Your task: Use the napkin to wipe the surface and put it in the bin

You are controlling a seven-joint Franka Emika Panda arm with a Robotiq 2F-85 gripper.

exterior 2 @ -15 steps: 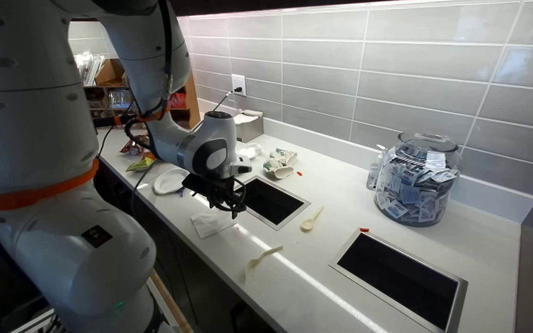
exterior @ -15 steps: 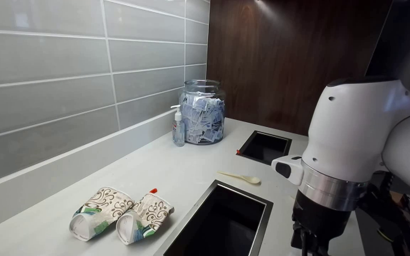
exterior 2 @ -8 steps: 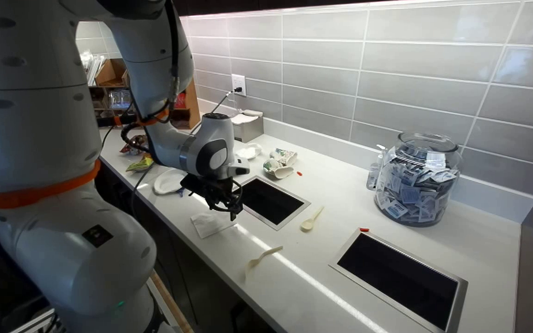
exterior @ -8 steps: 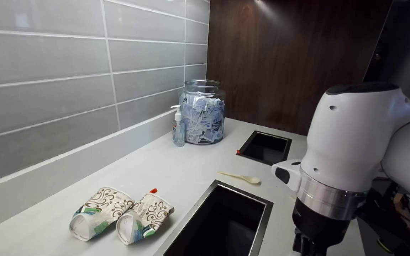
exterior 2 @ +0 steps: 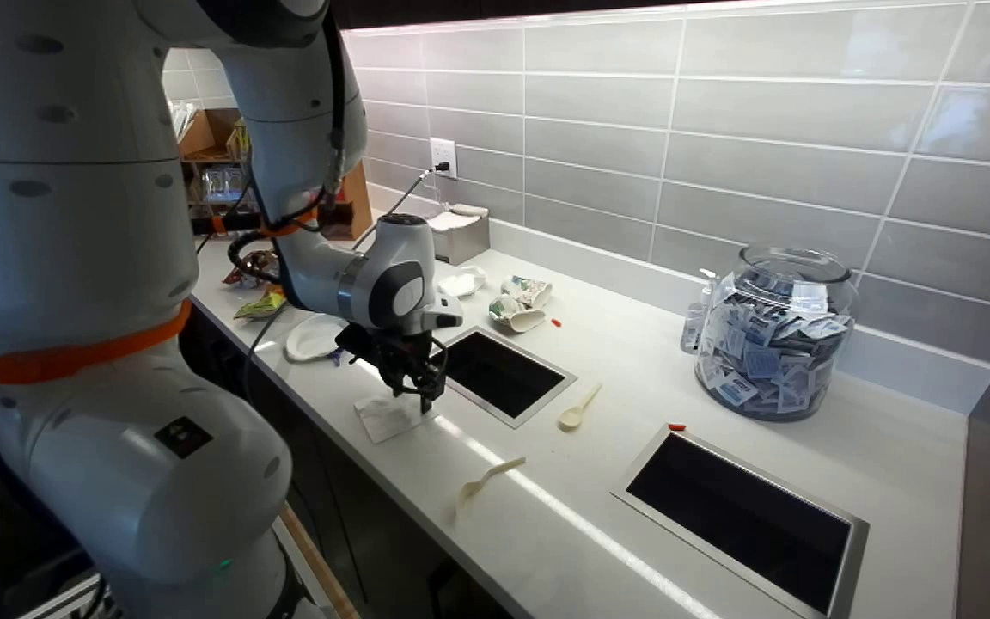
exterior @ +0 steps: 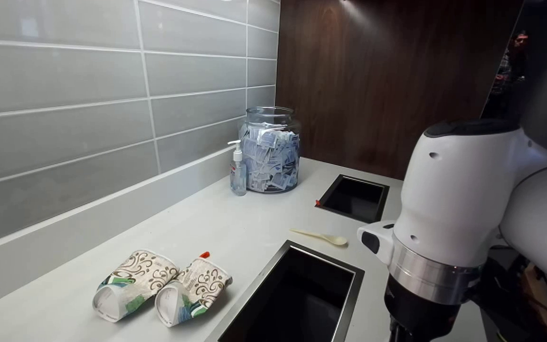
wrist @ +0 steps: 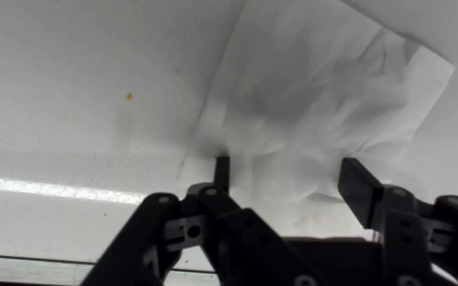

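One creased, squarish white napkin (wrist: pixel 312 99) is spread on the smooth off-white table (exterior 2: pixel 624 361), near a rectangular, metal-rimmed bin (exterior: pixel 258 285). Over the napkin's wrinkles, the end effector (wrist: pixel 286 160) is held unclenched, its blocky black fingers (wrist: pixel 358 186) set wide apart; whether the napkin is touched cannot be told. Two crushed, swirl-patterned cups (exterior: pixel 143 270) are seen beside the bin.

The grey tiled wall (exterior 2: pixel 598 103), jointed in pale lines, glows faintly pink along its top; a white outlet (exterior 2: pixel 442 155) sits in it, a wooden shelf unit (exterior 2: pixel 359 202) stands near one end, and a dark wood panel (exterior: pixel 378 90), streaked with light, meets the other
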